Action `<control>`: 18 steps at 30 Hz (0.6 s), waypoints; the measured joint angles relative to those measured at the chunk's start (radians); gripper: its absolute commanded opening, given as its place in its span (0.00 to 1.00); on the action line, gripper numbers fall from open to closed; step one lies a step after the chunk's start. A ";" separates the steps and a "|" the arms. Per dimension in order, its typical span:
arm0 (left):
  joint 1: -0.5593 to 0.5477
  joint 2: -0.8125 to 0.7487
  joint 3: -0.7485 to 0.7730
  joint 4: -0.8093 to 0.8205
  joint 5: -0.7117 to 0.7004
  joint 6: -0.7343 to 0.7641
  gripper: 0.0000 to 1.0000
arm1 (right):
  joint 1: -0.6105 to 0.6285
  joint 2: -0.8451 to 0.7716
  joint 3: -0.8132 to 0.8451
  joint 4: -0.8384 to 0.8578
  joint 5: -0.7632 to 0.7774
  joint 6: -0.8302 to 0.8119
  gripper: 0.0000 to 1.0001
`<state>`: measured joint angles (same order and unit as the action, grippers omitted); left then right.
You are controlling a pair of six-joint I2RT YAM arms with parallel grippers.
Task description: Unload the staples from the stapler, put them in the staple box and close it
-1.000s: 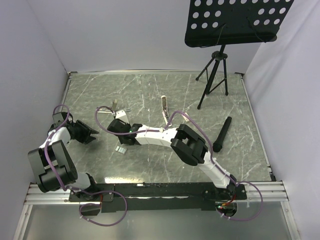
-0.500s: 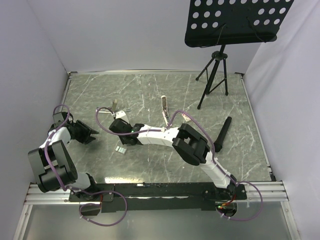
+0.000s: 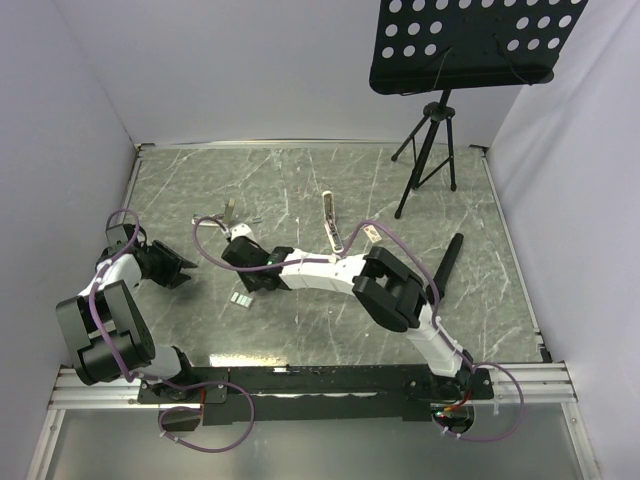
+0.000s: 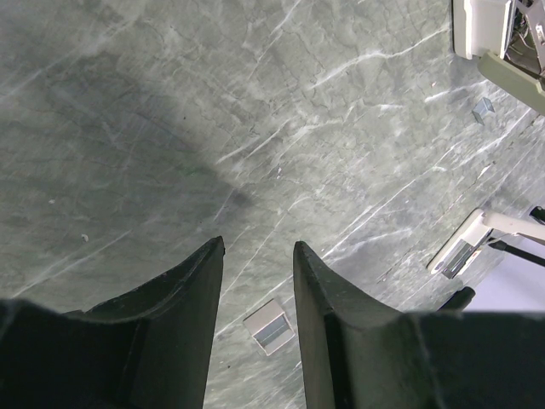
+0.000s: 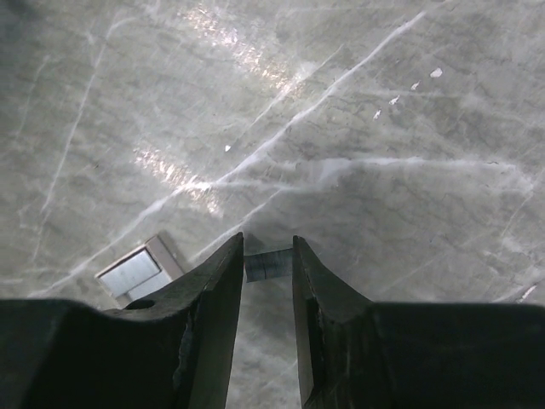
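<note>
The stapler [image 3: 331,222], a slim white bar, lies on the marble table beyond the right arm, with no gripper on it. My right gripper [image 3: 256,284] reaches left across the table with its tips low over the surface. In the right wrist view its jaws [image 5: 268,252] stand narrow, with a short grey strip of staples [image 5: 267,265] spanning the gap and touching both fingertips. My left gripper [image 3: 183,272] rests at the left, open and holding nothing [image 4: 258,249].
A small grey ridged block [image 3: 241,298] lies just left of the right fingers [image 5: 136,271] and below the left jaws [image 4: 272,326]. A small whitish part [image 3: 228,212] lies behind. A black bar [image 3: 447,265] and a music stand's tripod [image 3: 428,150] stand to the right.
The right gripper has shifted a little to the right and its jaws have narrowed onto the staple strip. The left arm has not moved.
</note>
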<state>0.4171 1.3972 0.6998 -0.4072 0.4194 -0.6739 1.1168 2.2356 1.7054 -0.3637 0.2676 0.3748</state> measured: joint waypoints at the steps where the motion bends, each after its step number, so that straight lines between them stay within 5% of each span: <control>1: 0.000 0.000 0.000 0.000 0.000 0.000 0.43 | 0.000 -0.011 -0.007 0.003 -0.002 -0.003 0.34; 18: 0.000 0.000 0.000 -0.001 -0.003 0.000 0.43 | 0.030 -0.081 -0.025 0.005 -0.043 -0.021 0.34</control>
<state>0.4171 1.3972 0.6998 -0.4084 0.4168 -0.6739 1.1465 2.1544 1.6806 -0.3592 0.2245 0.3542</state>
